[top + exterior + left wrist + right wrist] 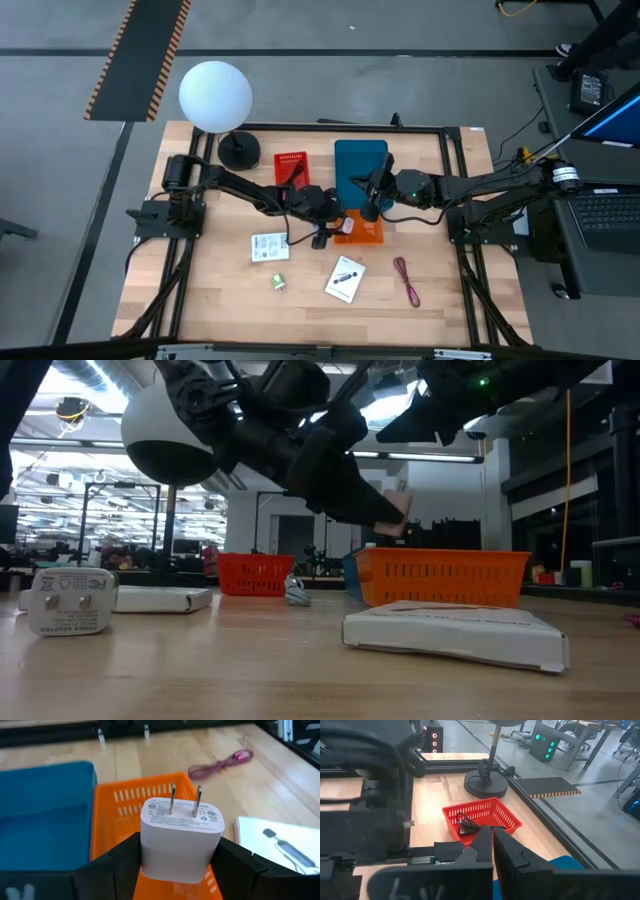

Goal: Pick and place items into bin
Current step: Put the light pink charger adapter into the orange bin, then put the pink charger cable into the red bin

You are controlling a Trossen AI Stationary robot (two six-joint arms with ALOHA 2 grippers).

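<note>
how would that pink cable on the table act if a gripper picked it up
The pink cable lies in a loose, bent loop on the wood, so it would probably sag and dangle rather than hold its shape. It looks thin, so likely light. Pinched at one point, its free ends might swing or drag.

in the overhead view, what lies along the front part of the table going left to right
white card with green marks → small green cube → white card with a black mark → maroon cable

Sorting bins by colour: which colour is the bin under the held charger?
Orange bin, below the white charger; clearest in the left wrist view.
</note>
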